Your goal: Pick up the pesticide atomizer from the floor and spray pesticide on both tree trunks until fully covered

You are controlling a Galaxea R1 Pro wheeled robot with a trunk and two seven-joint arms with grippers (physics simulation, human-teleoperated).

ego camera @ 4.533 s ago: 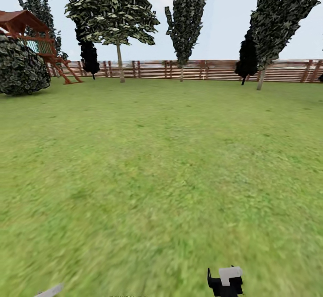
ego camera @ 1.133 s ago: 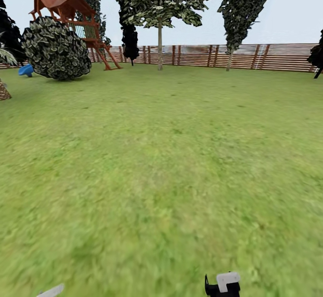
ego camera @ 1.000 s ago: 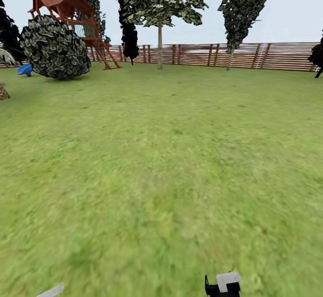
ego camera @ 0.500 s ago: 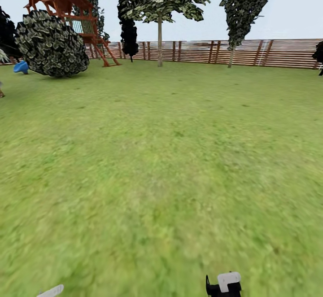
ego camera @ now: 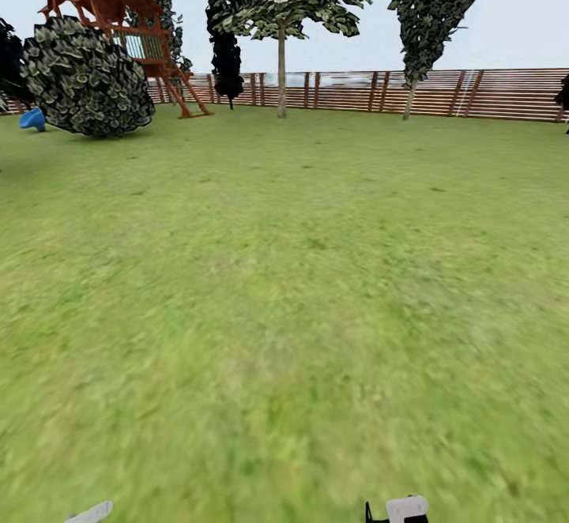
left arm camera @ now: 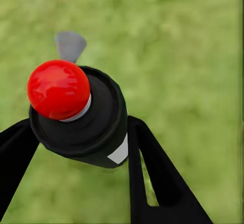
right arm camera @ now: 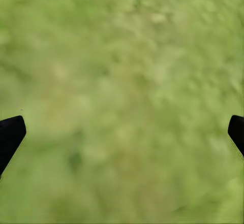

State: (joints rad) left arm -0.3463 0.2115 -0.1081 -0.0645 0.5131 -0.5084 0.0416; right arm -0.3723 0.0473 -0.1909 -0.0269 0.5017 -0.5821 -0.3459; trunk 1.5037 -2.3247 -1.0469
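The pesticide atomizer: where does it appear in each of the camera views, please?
Head view: the pesticide atomizer is not in view; the grey sliver at the bottom edge, left, is part of the left arm.
Left wrist view: centre-left, held between the left tool fingers, red knob toward the camera.
Right wrist view: the right tool open over grass.
Shared landmark: the grass.

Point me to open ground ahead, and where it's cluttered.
Open lawn runs from the robot to the fence, widest centre and right. Clutter sits far left: round bush, playhouse and blue object. Several trees stand by the fence. Left gripper holds the atomizer; right gripper open over grass.
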